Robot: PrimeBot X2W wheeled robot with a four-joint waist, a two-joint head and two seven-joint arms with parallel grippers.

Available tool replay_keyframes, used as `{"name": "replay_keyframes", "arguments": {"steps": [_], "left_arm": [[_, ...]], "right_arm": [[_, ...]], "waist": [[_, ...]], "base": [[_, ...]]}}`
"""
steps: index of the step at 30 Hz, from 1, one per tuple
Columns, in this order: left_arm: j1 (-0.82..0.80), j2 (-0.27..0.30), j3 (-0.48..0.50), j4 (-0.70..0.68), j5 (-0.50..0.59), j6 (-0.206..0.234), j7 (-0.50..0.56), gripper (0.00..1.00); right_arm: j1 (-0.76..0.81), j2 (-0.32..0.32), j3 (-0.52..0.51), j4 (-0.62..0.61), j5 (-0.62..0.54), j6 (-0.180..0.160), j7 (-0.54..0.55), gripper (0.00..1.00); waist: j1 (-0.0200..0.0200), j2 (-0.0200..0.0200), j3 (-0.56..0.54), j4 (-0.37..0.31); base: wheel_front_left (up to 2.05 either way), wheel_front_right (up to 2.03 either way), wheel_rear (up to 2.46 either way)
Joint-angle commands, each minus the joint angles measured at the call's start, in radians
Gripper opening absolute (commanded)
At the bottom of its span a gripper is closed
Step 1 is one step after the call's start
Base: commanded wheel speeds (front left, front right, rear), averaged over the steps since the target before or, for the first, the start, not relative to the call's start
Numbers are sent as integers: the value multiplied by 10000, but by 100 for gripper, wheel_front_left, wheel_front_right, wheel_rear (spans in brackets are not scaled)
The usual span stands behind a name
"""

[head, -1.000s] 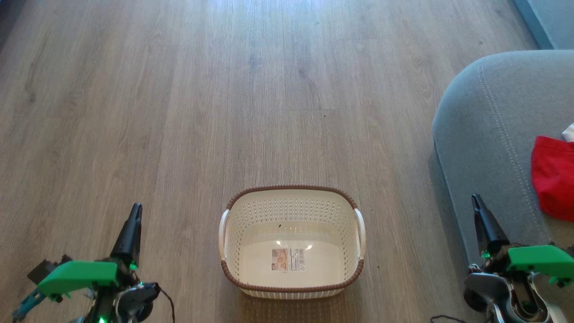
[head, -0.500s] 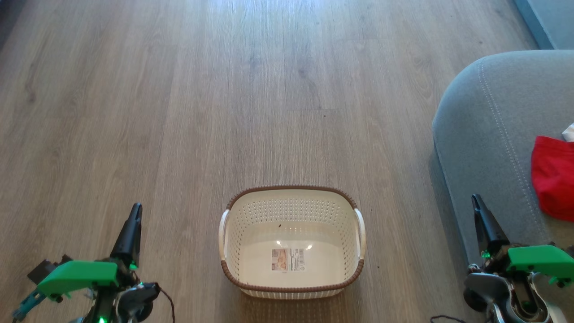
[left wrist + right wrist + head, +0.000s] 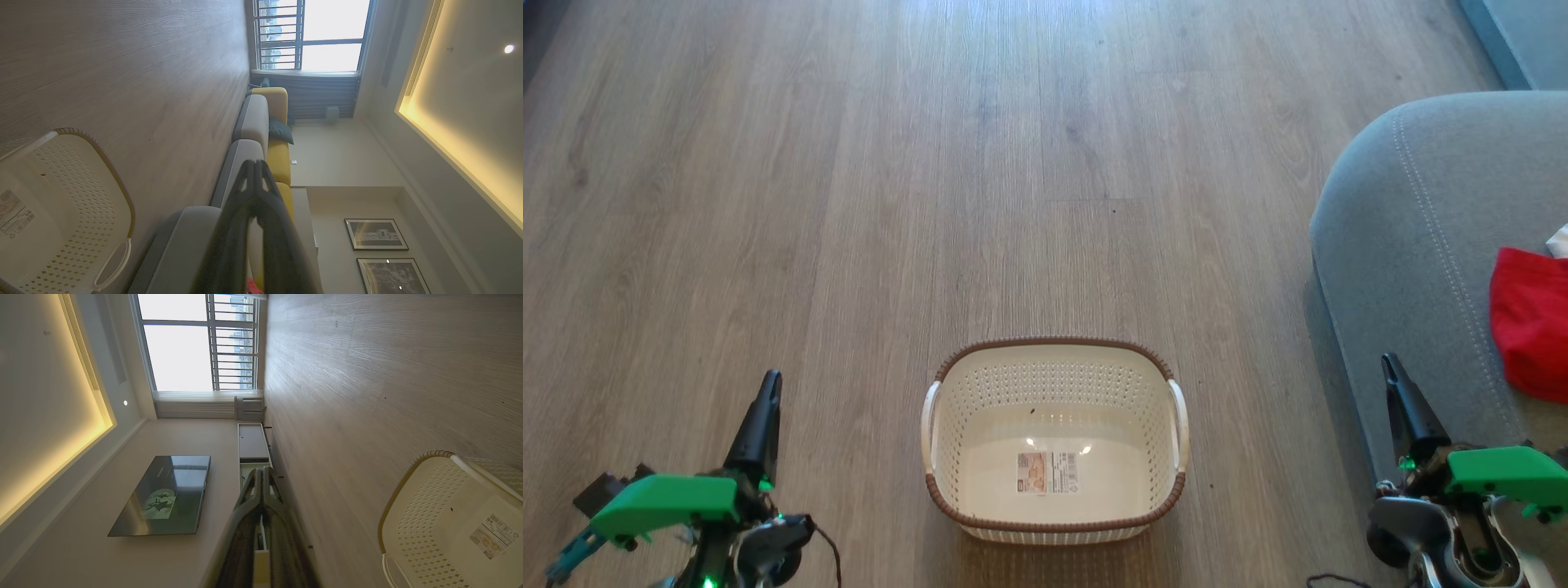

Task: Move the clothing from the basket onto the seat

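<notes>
Clothing [image 3: 1531,327]: lies on seat [image 3: 1405,245], right of basket [image 3: 1054,340]. Left gripper [image 3: 770,380], right gripper [image 3: 1388,364]: flank basket, fingers pressed together, gripping nothing.

Daylight from a tall barred window [image 3: 196,343] fell across a pale wood-plank floor [image 3: 849,204]. A dark television [image 3: 163,496] hung on a cream wall above a low cabinet [image 3: 251,443]. Two framed pictures [image 3: 376,234] hung on another wall, and a warm yellow cove light [image 3: 449,134] glowed along the ceiling's edge.
</notes>
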Motion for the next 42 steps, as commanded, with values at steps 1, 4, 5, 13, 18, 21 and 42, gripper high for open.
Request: {"name": "replay_keyframes", "arguments": {"steps": [1, 4, 5, 13, 18, 21, 42], "left_arm": [[-474, 81, 347, -341, -68, -15, 71, 0], [-474, 81, 347, -341, -68, -15, 71, 0], [-474, 81, 347, -341, -68, -15, 71, 0], [-474, 81, 347, -341, -68, -15, 71, 0], [-474, 81, 347, -341, -68, -15, 71, 0], [-474, 81, 347, -341, -68, -15, 71, 0], [-474, 81, 346, -341, -69, -15, 71, 0]], "right_arm": [[-556, -41, 175, -386, 61, 6, 58, 0], [-556, -41, 175, -386, 61, 6, 58, 0], [-556, -41, 175, -386, 61, 6, 58, 0], [-556, -41, 175, -386, 61, 6, 57, 0], [-556, -41, 175, -386, 61, 6, 57, 0], [-556, -41, 175, -386, 61, 6, 57, 0], [-556, -41, 175, -386, 61, 6, 57, 0]], "waist": [[0, 0, 0, 0], [0, 0, 0, 0], [0, 0, 0, 0], [0, 0, 0, 0], [0, 0, 0, 0], [0, 0, 0, 0], [0, 0, 0, 0]], "base": [[0, 0, 0], [0, 0, 0], [0, 0, 0], [0, 0, 0], [0, 0, 0], [0, 0, 0], [0, 0, 0]]}}
